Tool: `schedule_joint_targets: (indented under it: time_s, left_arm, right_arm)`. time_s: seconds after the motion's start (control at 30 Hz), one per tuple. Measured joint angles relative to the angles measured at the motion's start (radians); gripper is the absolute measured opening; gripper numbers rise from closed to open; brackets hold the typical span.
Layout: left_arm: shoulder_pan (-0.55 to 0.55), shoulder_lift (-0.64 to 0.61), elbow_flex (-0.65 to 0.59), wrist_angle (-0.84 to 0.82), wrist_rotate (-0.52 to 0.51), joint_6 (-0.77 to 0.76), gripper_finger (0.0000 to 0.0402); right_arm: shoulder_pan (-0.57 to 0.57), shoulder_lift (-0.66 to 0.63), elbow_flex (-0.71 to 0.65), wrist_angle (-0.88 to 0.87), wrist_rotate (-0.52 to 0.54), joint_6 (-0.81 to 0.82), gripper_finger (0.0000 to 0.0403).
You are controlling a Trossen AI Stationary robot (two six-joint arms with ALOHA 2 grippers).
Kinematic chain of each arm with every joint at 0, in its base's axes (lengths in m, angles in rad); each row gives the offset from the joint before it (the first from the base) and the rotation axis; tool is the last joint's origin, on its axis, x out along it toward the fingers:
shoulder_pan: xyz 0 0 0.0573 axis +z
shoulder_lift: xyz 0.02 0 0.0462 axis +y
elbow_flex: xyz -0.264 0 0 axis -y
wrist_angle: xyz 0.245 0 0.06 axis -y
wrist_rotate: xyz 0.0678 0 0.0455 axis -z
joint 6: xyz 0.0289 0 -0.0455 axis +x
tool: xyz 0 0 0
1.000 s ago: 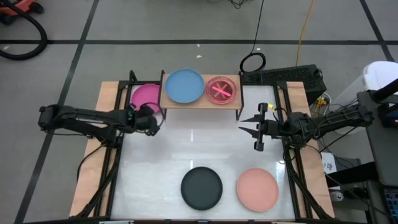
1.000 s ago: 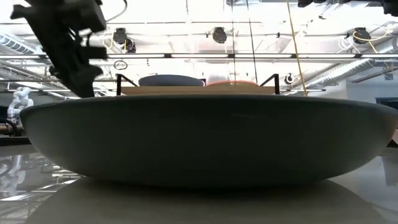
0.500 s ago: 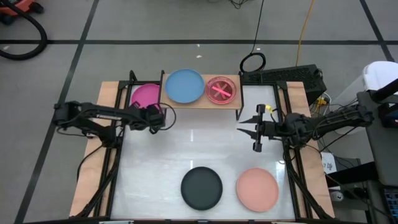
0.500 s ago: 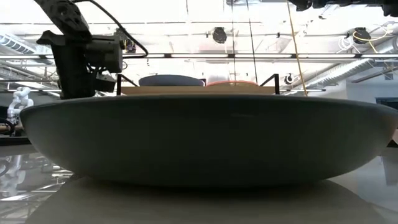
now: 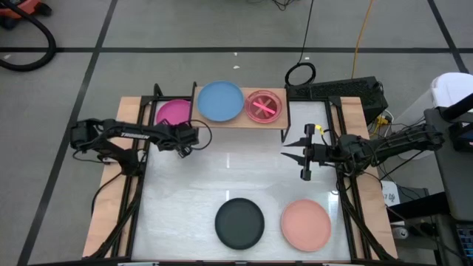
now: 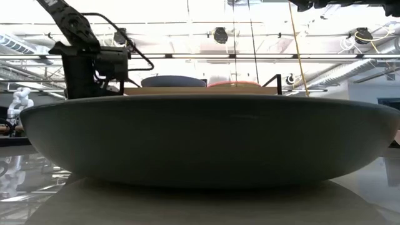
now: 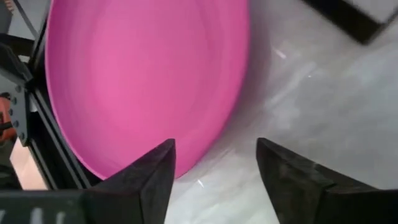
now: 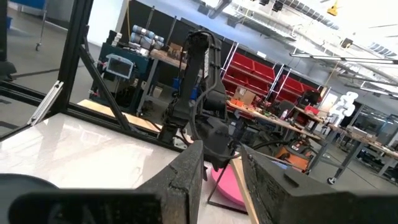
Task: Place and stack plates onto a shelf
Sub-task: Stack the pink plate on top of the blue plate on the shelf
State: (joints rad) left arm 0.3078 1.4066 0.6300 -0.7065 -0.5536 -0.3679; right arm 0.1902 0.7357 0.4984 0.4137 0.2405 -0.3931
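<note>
Since a second ago your left gripper [image 5: 186, 148] has been swinging in along the shelf's front edge toward the magenta plate [image 5: 172, 112], and it is now sitting just beside that plate's near rim. In the left wrist view the magenta plate [image 7: 143, 81] is filling the space ahead of the spread, empty fingers [image 7: 155, 180], so nothing is being gripped yet. That plate is lying on the white tabletop [image 5: 222, 177] at the shelf's left end, not on the shelf [image 5: 236, 122] itself. On the board you are already seeing a blue plate [image 5: 219, 101] and a small pink plate [image 5: 263, 106], side by side. Waiting at the table's near edge are the black plate [image 5: 239, 222] and the salmon plate [image 5: 305, 224]. So roughly two are placed and three are left. Your right gripper [image 5: 301, 157] is hovering open and empty over the table's right side.
</note>
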Motion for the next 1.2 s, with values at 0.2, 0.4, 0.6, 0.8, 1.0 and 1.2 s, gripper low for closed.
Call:
schedule_joint_targets:
  time_s: [0.2,0.4,0.6,0.8,1.0,1.2]
  left_arm:
    - [0.037,0.081,0.000,0.036,-0.011,0.018,0.0241]
    - [0.043,0.130,0.004,0.064,-0.044,0.022,0.0237]
    - [0.036,0.130,0.004,0.065,-0.027,0.010,0.0158]
    - [0.037,0.133,0.002,0.060,0.008,-0.026,0.0055]
    - [-0.028,0.125,0.002,0.008,0.048,-0.084,0.0012]
    - [-0.215,0.054,0.003,-0.066,0.112,-0.266,0.0012]
  right_arm:
    - [0.000,0.000,0.000,-0.005,0.000,0.011,0.0093]
    - [0.000,0.000,0.000,-0.007,0.000,0.011,0.0093]
    - [0.000,0.000,0.000,-0.007,-0.001,0.012,0.0093]
    - [0.000,0.000,0.000,-0.008,-0.001,0.022,0.0093]
    - [0.000,0.000,0.000,-0.008,-0.001,0.022,0.0093]
    - [0.000,0.001,0.001,-0.008,-0.001,0.023,0.0093]
